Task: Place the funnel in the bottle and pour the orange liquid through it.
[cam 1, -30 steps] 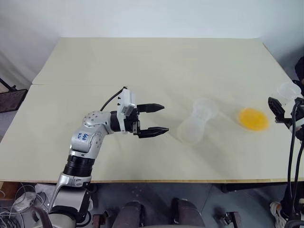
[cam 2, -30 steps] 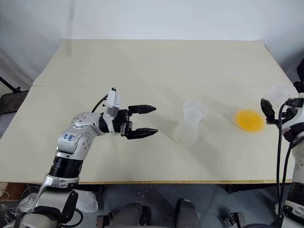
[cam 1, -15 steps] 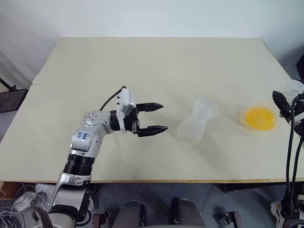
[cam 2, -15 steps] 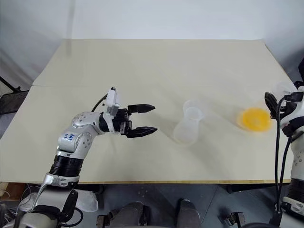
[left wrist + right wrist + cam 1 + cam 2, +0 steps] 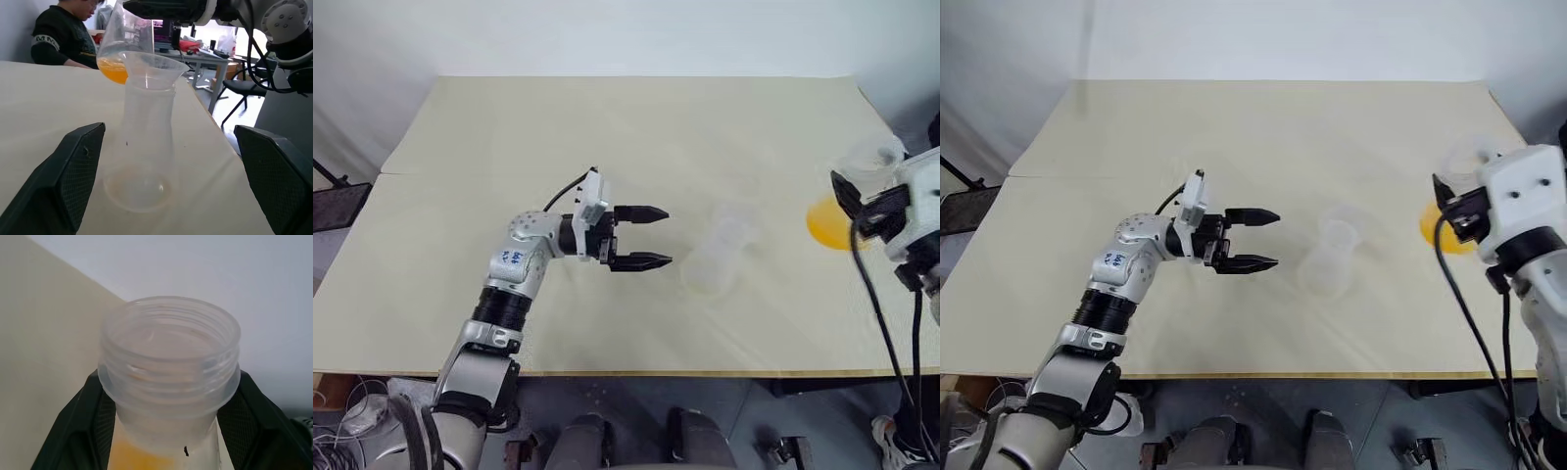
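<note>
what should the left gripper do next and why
Probably ease the left gripper forward around the bottle and close: its jaws stand open, aimed at the bottle but short of it, while the right gripper holds the container of orange liquid.

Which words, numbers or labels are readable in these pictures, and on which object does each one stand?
Blue handwritten marks on the left arm's grey joint housing: too small to read.
White lettering on the seated person's dark sleeve: blurred, not readable.
The bottle has no readable text.
</note>
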`<action>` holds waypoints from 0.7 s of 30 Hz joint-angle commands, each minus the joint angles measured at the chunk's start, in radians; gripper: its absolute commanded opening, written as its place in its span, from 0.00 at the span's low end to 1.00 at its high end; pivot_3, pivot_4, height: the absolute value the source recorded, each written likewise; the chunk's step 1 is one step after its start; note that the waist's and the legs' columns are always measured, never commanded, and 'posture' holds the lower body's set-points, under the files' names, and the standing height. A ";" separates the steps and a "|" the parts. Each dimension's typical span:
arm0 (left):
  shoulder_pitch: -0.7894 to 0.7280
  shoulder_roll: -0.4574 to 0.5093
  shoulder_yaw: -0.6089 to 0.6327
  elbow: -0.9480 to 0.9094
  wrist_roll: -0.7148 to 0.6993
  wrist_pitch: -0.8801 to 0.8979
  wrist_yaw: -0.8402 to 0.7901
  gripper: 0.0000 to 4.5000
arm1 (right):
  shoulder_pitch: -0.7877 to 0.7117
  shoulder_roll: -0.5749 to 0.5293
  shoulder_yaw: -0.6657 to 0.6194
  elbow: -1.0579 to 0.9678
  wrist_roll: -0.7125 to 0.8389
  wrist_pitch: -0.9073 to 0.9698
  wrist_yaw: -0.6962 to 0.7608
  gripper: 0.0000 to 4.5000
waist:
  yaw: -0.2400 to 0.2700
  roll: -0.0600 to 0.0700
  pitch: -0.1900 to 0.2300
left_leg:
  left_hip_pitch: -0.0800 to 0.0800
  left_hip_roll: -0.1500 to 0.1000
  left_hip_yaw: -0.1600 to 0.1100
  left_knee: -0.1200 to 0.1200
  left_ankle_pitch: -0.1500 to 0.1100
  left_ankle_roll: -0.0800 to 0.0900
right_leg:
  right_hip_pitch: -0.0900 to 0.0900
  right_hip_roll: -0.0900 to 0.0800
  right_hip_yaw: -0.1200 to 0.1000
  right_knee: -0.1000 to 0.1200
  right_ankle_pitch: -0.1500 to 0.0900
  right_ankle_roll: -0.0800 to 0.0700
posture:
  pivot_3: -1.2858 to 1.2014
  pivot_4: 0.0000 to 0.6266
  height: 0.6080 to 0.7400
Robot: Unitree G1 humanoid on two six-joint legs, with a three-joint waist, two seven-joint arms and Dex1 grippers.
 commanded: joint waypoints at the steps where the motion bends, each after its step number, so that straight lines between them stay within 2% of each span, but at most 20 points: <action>1: -0.051 -0.010 -0.007 0.058 0.024 -0.061 -0.049 1.00 | -0.020 -0.098 0.094 -0.122 -0.123 0.056 -0.023 0.54 | 0.000 0.000 0.000 | 0.000 0.000 0.000 0.000 0.000 0.000 | 0.000 0.000 0.000 0.000 0.000 0.000 | 0.52 0.24 1.00; 15: -0.113 -0.032 0.002 0.177 0.059 -0.150 -0.111 1.00 | -0.106 -0.314 0.379 -0.192 -0.407 0.075 0.096 0.54 | -0.001 -0.001 0.001 | -0.002 0.000 -0.001 0.000 0.000 0.000 | 0.000 0.000 -0.001 -0.003 0.000 0.000 | 0.52 0.24 1.00; 21: -0.120 -0.041 0.008 0.189 0.064 -0.159 -0.112 1.00 | -0.156 -0.350 0.428 -0.182 -0.493 0.060 0.157 0.54 | -0.001 -0.002 0.001 | -0.002 0.000 -0.001 0.000 0.000 0.000 | 0.000 0.000 -0.001 -0.003 0.000 0.000 | 0.52 0.24 1.00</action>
